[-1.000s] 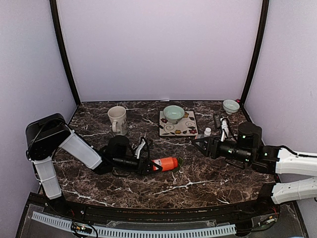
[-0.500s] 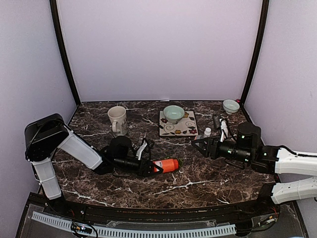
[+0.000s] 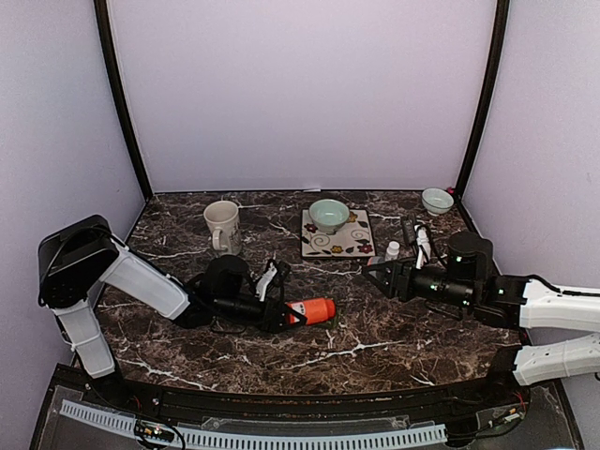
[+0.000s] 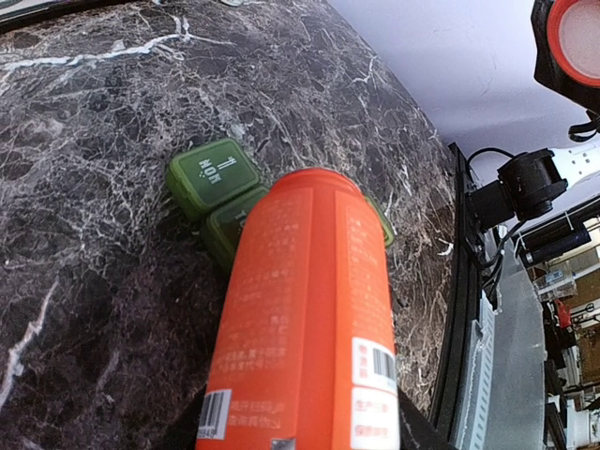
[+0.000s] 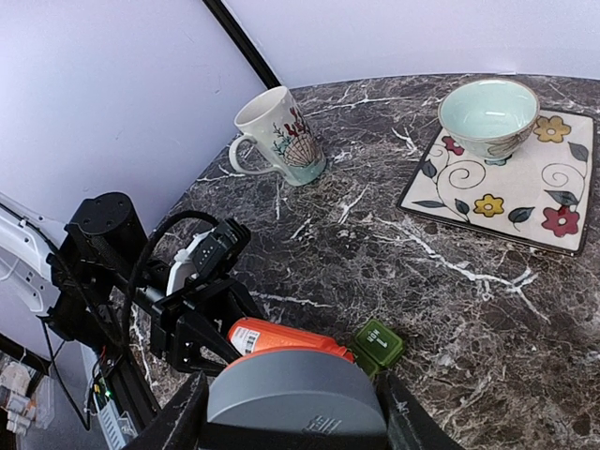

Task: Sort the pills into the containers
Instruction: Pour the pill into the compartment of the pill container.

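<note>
The left pincer is clamped on the near end of an orange pill bottle, holding it low and almost level over the dark marble table, with its label and barcodes turned up to the wrist camera. The bottle's far end lies over the dark green pill-box strip and hides its middle. Two square compartments with white-lettered lids show to the left of the bottle, and a corner of another peeks out on the right; whether bottle and strip touch cannot be told. Seen from above, the strip sits near the middle of the table at the bottle's tip. The right pincer, well apart to the right and pointing toward the left arm, is closed on a round grey cap held clear of the marble. Behind them a beige mug stands upright at back left, a pale green bowl rests on a flowered tile at back centre, and a smaller bowl sits in the back right corner
</note>
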`<move>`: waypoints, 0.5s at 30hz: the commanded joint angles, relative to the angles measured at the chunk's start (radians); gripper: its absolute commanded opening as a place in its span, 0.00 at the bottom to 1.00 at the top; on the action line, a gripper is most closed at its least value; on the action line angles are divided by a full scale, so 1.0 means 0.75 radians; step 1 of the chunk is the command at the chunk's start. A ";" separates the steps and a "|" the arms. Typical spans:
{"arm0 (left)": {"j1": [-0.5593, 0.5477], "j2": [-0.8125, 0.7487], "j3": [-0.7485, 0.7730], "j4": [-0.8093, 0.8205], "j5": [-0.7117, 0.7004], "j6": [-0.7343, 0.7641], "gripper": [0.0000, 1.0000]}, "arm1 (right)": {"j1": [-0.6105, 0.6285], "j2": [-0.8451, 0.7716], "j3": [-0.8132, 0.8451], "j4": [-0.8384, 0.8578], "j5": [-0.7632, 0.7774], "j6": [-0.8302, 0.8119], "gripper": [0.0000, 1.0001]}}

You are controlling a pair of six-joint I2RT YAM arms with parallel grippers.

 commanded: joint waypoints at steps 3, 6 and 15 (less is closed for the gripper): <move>-0.011 -0.084 0.023 -0.016 -0.013 0.043 0.00 | -0.007 0.007 -0.020 0.060 -0.017 -0.006 0.42; -0.011 -0.097 0.017 -0.011 -0.010 0.048 0.00 | -0.007 0.011 -0.017 0.060 -0.018 -0.006 0.41; -0.012 -0.146 0.007 -0.050 -0.014 0.076 0.00 | -0.007 0.024 -0.008 0.063 -0.023 -0.005 0.41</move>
